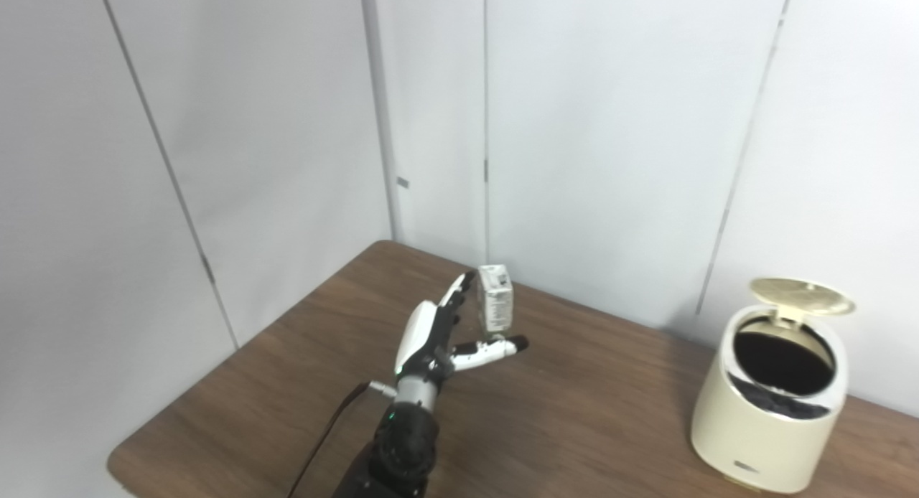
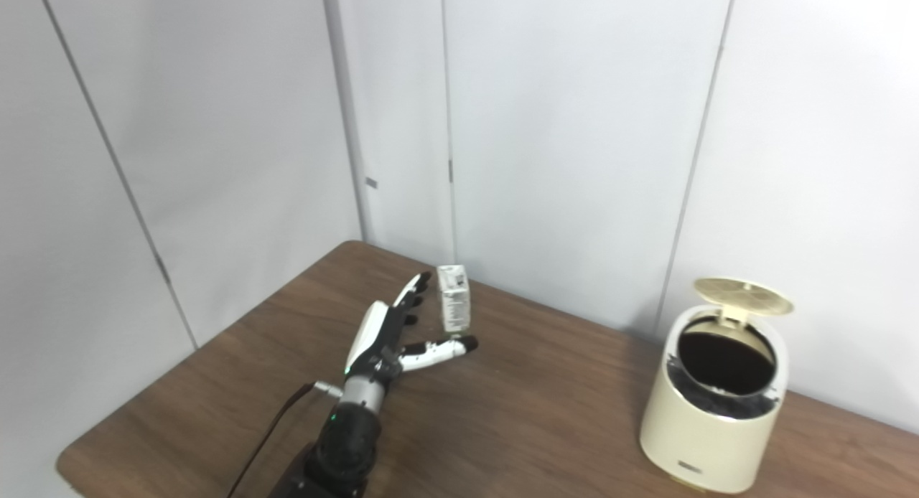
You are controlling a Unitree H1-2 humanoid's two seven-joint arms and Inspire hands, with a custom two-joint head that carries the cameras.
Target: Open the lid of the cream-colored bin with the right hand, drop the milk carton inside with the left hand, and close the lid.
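A small white milk carton (image 1: 495,298) stands upright on the wooden table (image 1: 589,405), near the back wall. My left hand (image 1: 441,334) is open beside it, fingers stretched along its left side and thumb pointing out below it, with the carton between them but not gripped. The cream-colored bin (image 1: 768,412) stands at the right of the table with its round lid (image 1: 802,296) tipped up and open, showing a dark inside. It also shows in the right eye view (image 2: 711,419). My right hand is not in view.
White wall panels close in behind the table and on the left. The table's left corner edge (image 1: 118,458) is near my left arm. Bare wood lies between the carton and the bin.
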